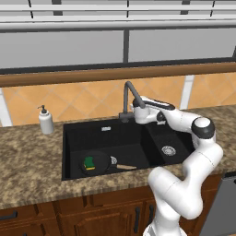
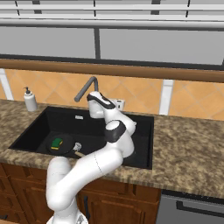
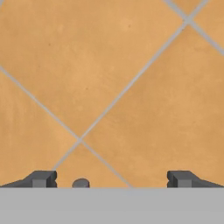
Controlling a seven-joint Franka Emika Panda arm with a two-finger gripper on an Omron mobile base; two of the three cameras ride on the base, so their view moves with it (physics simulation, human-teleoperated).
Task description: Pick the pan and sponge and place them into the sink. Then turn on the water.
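The black pan [image 1: 103, 159] lies in the larger left basin of the black sink [image 1: 115, 133], its wooden handle pointing right. The green and yellow sponge [image 1: 89, 162] rests inside the pan. From the right base view, the pan [image 2: 65, 146] and sponge [image 2: 56, 143] sit at the front of the sink [image 2: 43, 124]. My gripper [image 1: 136, 110] is up at the base of the dark grey faucet [image 1: 131, 92], facing the tiled wall. It is open [image 3: 111, 179] and holds nothing. A small grey knob [image 3: 81, 183] peeks up near the left fingertip. No stream runs from the spout.
A white soap dispenser [image 1: 45, 120] stands on the speckled counter left of the sink. The smaller right basin has a silver drain [image 1: 168, 150]. Orange tiles cover the wall behind the faucet [image 2: 85, 92]. A grey appliance front [image 1: 226, 203] sits at the lower right.
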